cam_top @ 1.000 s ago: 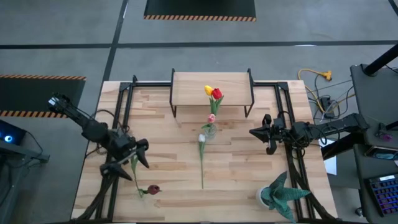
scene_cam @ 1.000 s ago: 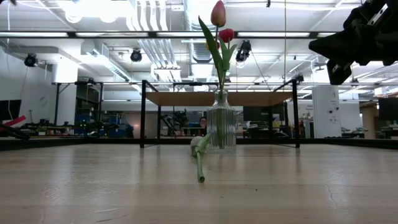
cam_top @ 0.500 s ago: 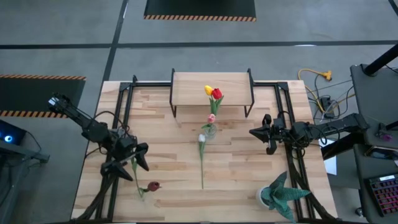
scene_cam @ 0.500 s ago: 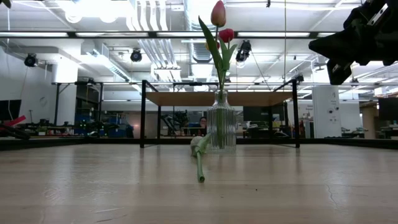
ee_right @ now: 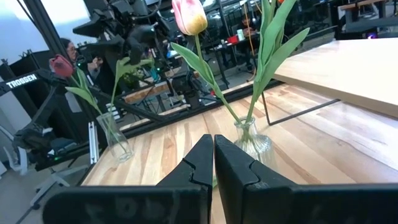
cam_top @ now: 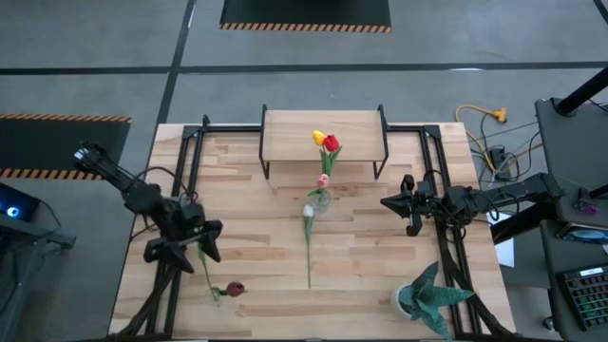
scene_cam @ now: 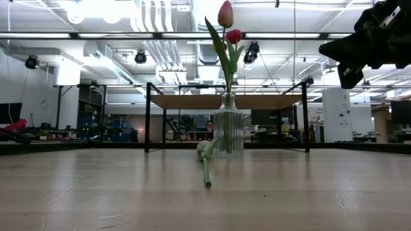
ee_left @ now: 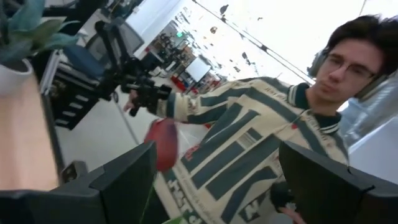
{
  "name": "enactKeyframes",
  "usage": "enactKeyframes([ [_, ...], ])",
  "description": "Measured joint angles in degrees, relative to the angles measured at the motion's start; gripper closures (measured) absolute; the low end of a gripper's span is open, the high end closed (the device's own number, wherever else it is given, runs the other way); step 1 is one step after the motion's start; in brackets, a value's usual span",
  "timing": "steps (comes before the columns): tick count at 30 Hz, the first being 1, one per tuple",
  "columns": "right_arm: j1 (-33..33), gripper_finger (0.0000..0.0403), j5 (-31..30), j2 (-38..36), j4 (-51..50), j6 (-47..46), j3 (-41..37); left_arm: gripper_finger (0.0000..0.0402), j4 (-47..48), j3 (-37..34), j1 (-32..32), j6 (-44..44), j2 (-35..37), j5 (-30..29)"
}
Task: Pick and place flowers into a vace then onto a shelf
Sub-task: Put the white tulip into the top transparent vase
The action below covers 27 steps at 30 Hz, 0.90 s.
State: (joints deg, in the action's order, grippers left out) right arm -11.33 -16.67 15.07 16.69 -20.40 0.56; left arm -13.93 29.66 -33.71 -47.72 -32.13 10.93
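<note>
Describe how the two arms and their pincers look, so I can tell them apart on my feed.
Both arms look alike: dark, nearly black, jointed segments with black cables trailing along them. The left pincer ends in two broad, flat dark fingers with straight edges. The right pincer has two matching dark fingers, blocky and tapering to blunt tips. A pale label shows on the right arm near its pincer.

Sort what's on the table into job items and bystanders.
Job: clear ribbed glass vase with tulips; white tulip lying flat; dark maroon tulip by the left gripper; light-wood shelf.
Bystanders: spiky teal potted plant.
</note>
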Motion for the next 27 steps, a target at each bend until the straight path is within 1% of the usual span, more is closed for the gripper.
enactKeyframes([
  [9, 0.0, 0.0394, 0.0, 0.0, 0.0, 0.0, 0.0, 0.0081, -0.1, 5.7, 0.0, -0.9, -0.2, -0.1],
  [17, 0.0, 0.0394, 0.0, 0.0, 0.0, 0.0, 0.0, 0.0081, 1.4, 6.1, 0.0, -2.8, -0.3, 0.8],
  [18, 0.0, 0.0394, 0.0, 0.0, 0.0, -0.2, 0.0, 0.0081, 2.5, 6.1, -0.1, -5.0, -0.5, 1.7],
  [20, 0.0, 0.0394, 0.0, 0.0, 0.0, -0.2, 0.0, 0.0081, 5.9, 6.1, -0.1, -11.9, -0.4, 6.1],
  [21, 0.0, 0.0394, 0.0, 0.0, 0.0, -0.2, 0.0, 0.0081, 6.5, 6.1, -0.1, -12.3, -0.4, 6.6],
  [24, 0.0, 0.0394, 0.0, 0.0, 0.0, -0.2, 0.0, 0.0081, 6.4, 5.9, 0.0, -10.7, -0.8, 2.6],
  [27, 0.0, 0.0394, 0.0, 0.0, 0.0, -0.2, 0.0, 0.0081, 6.5, 5.9, 0.1, -12.6, -0.9, 1.8],
])
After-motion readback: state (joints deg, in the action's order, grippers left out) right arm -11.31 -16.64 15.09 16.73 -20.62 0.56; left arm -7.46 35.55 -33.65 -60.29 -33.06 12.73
